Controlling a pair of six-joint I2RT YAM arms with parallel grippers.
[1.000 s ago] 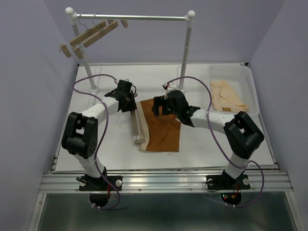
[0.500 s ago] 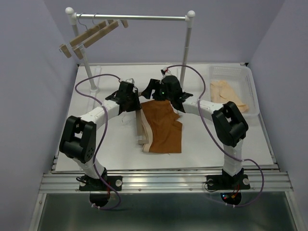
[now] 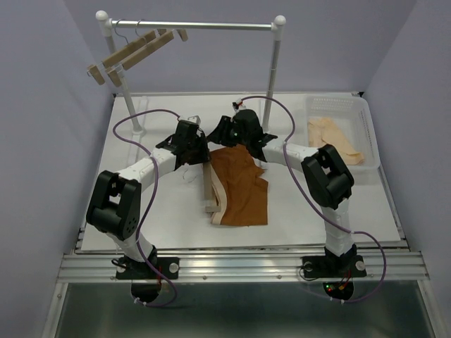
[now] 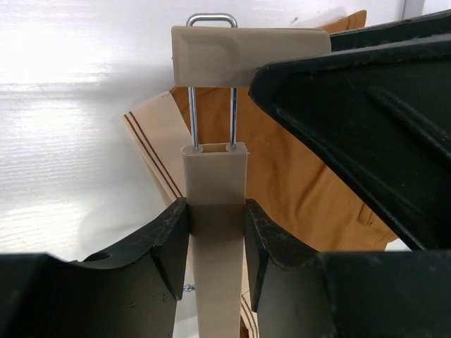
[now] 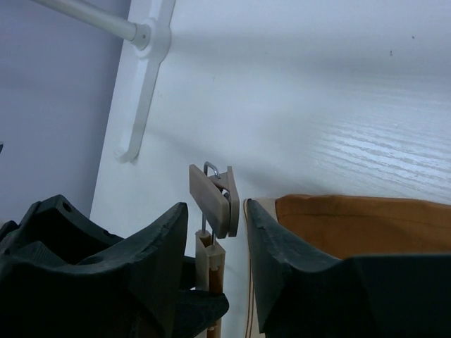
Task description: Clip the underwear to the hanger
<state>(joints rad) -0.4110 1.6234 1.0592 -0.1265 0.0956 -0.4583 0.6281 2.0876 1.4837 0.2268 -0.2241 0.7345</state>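
Note:
The underwear (image 3: 243, 190) lies flat mid-table, rust-brown with a pale waistband (image 4: 158, 144) on its left edge. The light-wood hanger (image 3: 204, 184) lies along that waistband. My left gripper (image 3: 193, 145) is shut on the hanger's bar (image 4: 215, 232), just behind its far-end clip (image 4: 246, 56). My right gripper (image 3: 234, 132) has come in from the right to that same clip (image 5: 213, 198). Its jaws stand close on either side of the clip, a slim gap showing on each side (image 5: 216, 209). The underwear (image 5: 366, 225) lies to its right.
A clothes rack (image 3: 194, 26) stands at the back with spare wooden hangers (image 3: 134, 53) on its left end; its foot (image 5: 144, 77) is just beyond the clip. A white basket (image 3: 338, 105) at the right holds a cream garment (image 3: 335, 141).
My right gripper moved from over the underwear back to the hanger's far end, and its jaws narrowed around the clip. The left gripper kept its hold and shifted slightly to the right.

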